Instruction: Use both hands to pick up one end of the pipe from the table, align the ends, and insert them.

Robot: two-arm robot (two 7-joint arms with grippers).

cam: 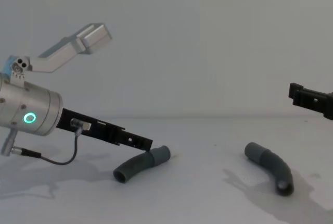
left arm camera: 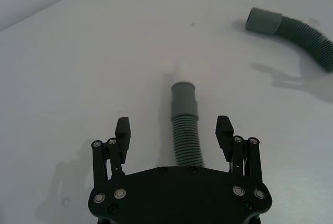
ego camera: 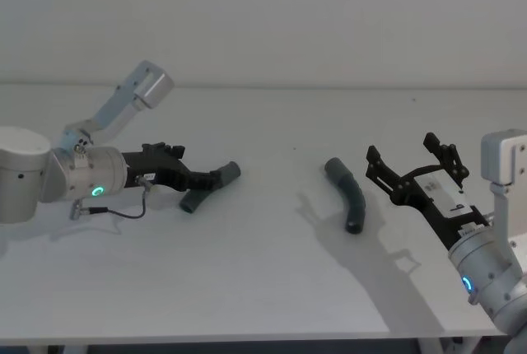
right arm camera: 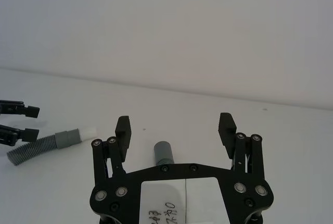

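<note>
While the left gripper (left arm camera: 174,130), jaws spread, straddles the left pipe piece (left arm camera: 186,143) on the worktop (ego camera: 263,280), the right gripper (right arm camera: 176,127), jaws likewise spread, hovers near the right pipe piece (ego camera: 350,196).

- Head view: high, facing forward and down over the bench (ego camera: 206,288).
- Chest view: low, side-on; shares left pipe piece (cam: 140,164) and right pipe piece (cam: 270,168) with head view.
- Wrist views: close behind own fingers (left arm camera: 123,130).
</note>
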